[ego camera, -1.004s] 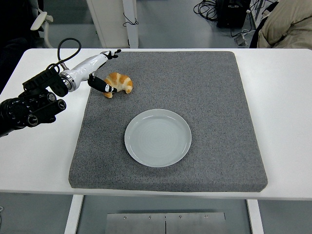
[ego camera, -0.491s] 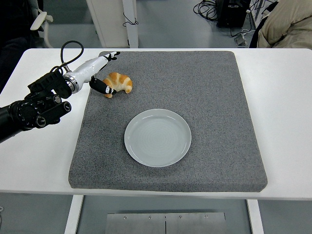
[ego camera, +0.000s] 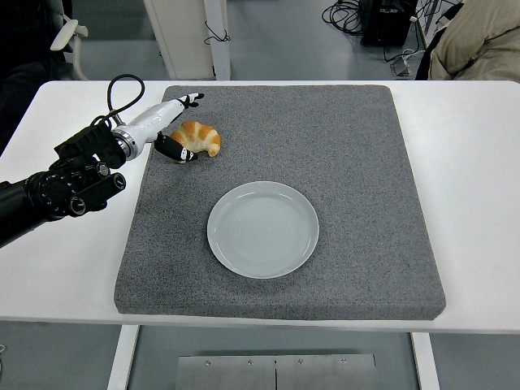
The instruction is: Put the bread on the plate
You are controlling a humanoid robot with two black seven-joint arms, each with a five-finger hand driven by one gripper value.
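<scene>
1. Bread point(ego camera: 200, 137), croissant-shaped, lies on the grey mat point(ego camera: 357, 146) near its far-left corner, well apart from the plate point(ego camera: 263, 229).
2. Plate sits empty around mat centre, slightly toward the near edge.
3. Left hand point(ego camera: 172, 132) is at the bread's left end: dark thumb low against that end, other fingers point(ego camera: 188, 101) stretched out past the far side. Hand reads as spread, nothing gripped yet; actual contact hard to tell.
4. Right arm not visible.
5. Handling guess: light, soft, flaky crust, crushes easily, so a gentle pinch. Best hold looks like across the thick middle, thumb on the near side, fingers on the far side. The tapered ends would likely slip or tear.
6. Room: bare mat between bread and plate, nothing blocking a short carry toward the near-right. The mat's left edge is close to the bread; a push could slide it, since the rough mat gives only some grip.
7. Plate rim is low, so little lift looks needed.
</scene>
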